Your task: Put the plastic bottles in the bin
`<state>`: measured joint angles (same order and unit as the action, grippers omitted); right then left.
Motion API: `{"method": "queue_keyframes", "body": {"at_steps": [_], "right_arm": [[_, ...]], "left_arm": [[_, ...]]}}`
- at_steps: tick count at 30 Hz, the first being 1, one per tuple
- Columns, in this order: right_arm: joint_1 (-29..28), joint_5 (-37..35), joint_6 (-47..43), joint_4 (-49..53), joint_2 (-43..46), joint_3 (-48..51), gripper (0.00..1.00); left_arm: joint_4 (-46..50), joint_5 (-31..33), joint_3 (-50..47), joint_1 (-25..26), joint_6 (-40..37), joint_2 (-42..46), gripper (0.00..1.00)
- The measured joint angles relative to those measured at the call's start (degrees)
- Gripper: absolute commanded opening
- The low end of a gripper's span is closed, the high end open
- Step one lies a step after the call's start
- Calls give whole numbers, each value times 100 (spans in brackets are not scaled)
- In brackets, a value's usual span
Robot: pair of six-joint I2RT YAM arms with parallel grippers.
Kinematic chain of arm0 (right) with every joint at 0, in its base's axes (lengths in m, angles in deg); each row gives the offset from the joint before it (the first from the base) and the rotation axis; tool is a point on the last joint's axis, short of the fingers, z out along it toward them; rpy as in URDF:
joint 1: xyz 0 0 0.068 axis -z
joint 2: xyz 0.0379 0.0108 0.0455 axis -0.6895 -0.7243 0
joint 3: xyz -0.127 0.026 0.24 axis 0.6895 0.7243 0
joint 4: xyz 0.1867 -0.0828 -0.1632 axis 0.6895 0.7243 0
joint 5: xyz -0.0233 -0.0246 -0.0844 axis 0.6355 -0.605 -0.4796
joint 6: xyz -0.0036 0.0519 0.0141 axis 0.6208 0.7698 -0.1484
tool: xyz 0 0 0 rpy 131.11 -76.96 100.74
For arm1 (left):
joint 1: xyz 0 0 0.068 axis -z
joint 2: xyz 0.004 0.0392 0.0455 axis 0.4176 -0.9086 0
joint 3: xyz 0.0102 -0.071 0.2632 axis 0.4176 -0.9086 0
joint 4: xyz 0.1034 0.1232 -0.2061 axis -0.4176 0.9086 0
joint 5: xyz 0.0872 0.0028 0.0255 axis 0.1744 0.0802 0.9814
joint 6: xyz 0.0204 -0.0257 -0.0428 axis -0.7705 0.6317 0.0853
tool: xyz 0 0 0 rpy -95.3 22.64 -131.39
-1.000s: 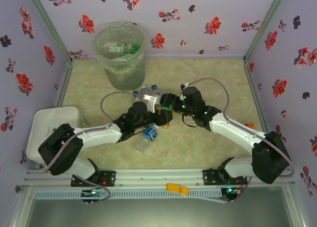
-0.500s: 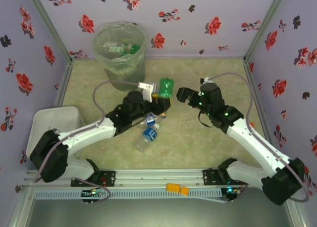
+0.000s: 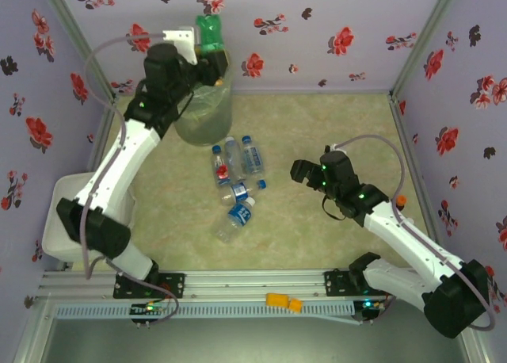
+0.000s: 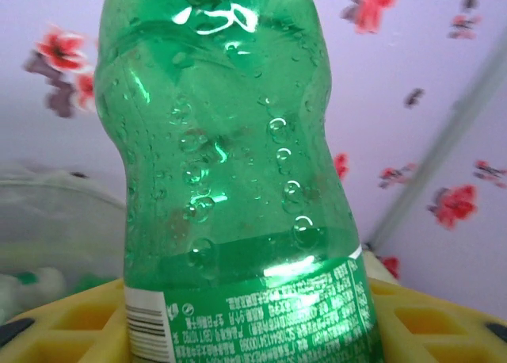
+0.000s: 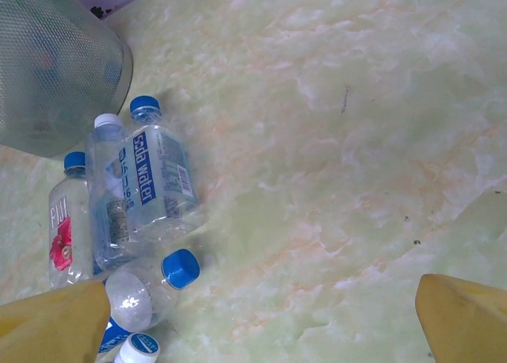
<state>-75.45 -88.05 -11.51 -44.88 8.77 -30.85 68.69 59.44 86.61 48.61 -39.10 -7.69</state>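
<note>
Green bottle (image 3: 207, 32): clenched in the left gripper (image 3: 207, 55) and held high over the bin (image 3: 204, 116) in the far left corner.
Right gripper (image 3: 299, 171): jaws spread wide and holding nothing, above bare table (image 3: 333, 117) right of centre.
Clear bottles (image 3: 235, 161): a loose cluster lying on the table just near of the bin, several touching.
Risk, drop: the green bottle looks closer to the bin's far rim than its middle, so a release here could clip the rim and bounce out.
Risk, pickup: the crowded cluster means fingers may knock a neighbouring bottle rolling.
Edges: the far wall is just behind the bin and the left wall is close beside it, leaving the left arm little room.
Open room: wide bare table at centre and right.
</note>
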Motion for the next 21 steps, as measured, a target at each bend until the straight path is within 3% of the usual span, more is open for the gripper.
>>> {"method": "queue_keyframes", "body": {"at_steps": [6, 12, 13, 17, 18, 21], "right_arm": [[0, -107, -2, 4, 7, 37, 100], [0, -125, 4, 76, 74, 236, 100], [0, -125, 4, 90, 107, 273, 100], [0, -133, 4, 201, 273, 356, 100], [0, -146, 4, 232, 310, 356, 100], [0, -177, 2, 293, 409, 356, 100]], "left_arm": [[1462, -46, 1725, -549, -107, -1261, 33], [2688, -105, 3130, -772, -111, -2371, 40], [2837, -107, 3300, -782, -109, -2522, 45], [3322, -210, 3748, -787, -98, -3001, 94], [3403, -232, 3768, -785, -74, -3049, 100], [3560, -297, 3768, -782, -42, -3077, 100]]}}
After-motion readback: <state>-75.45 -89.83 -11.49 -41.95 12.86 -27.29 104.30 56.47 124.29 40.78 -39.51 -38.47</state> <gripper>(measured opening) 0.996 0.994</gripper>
